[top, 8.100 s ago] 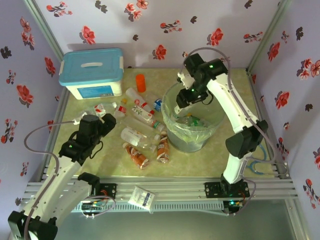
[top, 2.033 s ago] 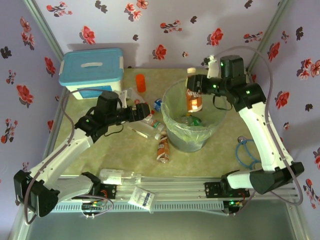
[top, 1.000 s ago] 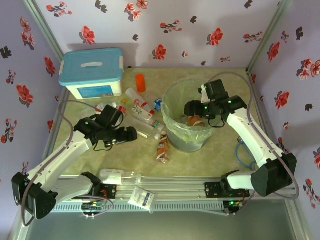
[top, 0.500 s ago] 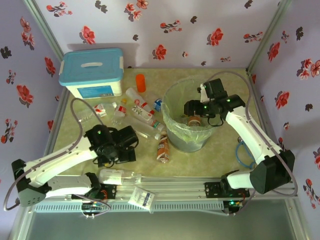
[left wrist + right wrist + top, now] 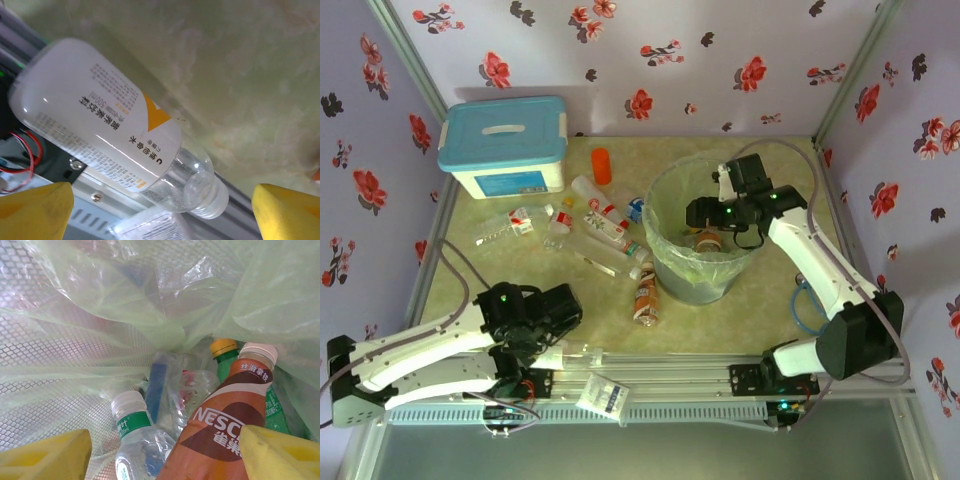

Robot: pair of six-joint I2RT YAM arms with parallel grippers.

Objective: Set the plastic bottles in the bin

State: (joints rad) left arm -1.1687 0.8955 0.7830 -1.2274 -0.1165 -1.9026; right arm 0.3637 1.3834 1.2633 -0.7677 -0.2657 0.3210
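A: Labels first. What can you read?

B: The left gripper (image 5: 160,200) looks down on a white-label bottle (image 5: 100,125). It has Chinese print, "500ml" and an orange triangle. The right gripper (image 5: 165,440) has a brown bottle (image 5: 215,425) in front of it reading "NESC…", with Chinese characters under its white cap.

A: Gripper states?

B: Both have their jaws spread. The left pads (image 5: 35,207) stand well apart, and the white-label bottle lies below them with neither pad touching it. On the right, the brown bottle's body comes up between the pads (image 5: 45,460), close against one and far from the other, so it isn't clamped.

A: What else is around?

B: The white-label bottle rests on the front rail (image 5: 95,212), with a packet (image 5: 150,227) just past its cap and red wires (image 5: 22,150) beside its base. The right gripper hangs inside the bin (image 5: 695,290), with the green liner (image 5: 165,305) bunched ahead. Past the brown bottle are a green bottle (image 5: 225,360) with a yellow cap and a clear white-capped bottle (image 5: 132,435). Loose bottles (image 5: 605,215) lie beyond the left gripper, between it and the bin. The orange cylinder (image 5: 602,165) and white box (image 5: 503,150) are farther back.

A: Axes?

B: The white-label bottle lies flat, diagonal to the jaws, with its cap end nearest the pads. The brown bottle's cap points away from the gripper, deeper into the bin.
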